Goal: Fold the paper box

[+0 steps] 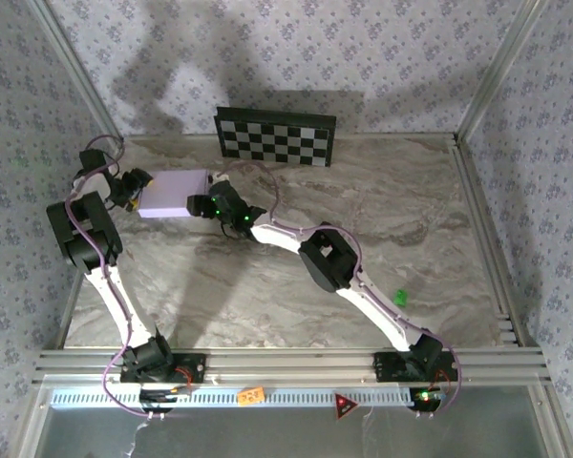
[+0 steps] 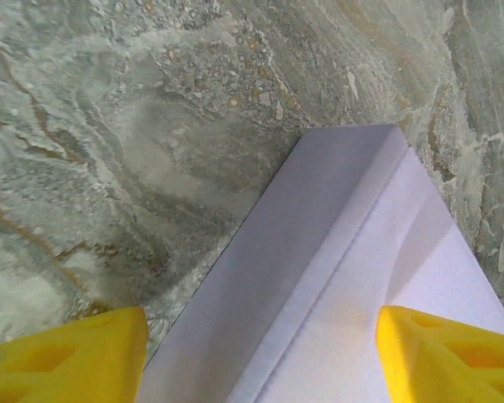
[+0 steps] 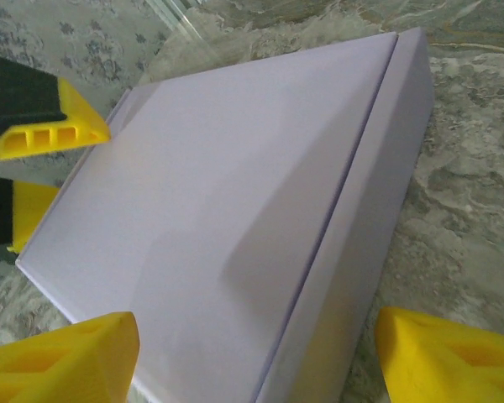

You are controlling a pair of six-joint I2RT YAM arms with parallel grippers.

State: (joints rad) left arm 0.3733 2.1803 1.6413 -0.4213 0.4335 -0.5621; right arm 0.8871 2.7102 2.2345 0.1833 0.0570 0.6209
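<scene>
The paper box [image 1: 173, 194] lies folded shut on the marble table, a flat squarish lavender box at the back left. My left gripper [image 1: 137, 195] is at its left end and my right gripper [image 1: 203, 204] at its right end. In the left wrist view the yellow fingers [image 2: 67, 357] stand wide apart over one long edge of the box [image 2: 336, 252], one above the table and one above the lid; the left gripper [image 2: 260, 344] is open. The right gripper [image 3: 256, 348] is open too, straddling another edge of the box [image 3: 235, 185], with the left gripper's fingers [image 3: 46, 138] at the far end.
A black-and-white checkerboard panel [image 1: 275, 135] leans against the back wall to the right of the box. A small green object [image 1: 399, 298] lies at the right of the table. Aluminium frame posts run along the table's left edge [image 1: 76, 76] and right edge [image 1: 487, 219].
</scene>
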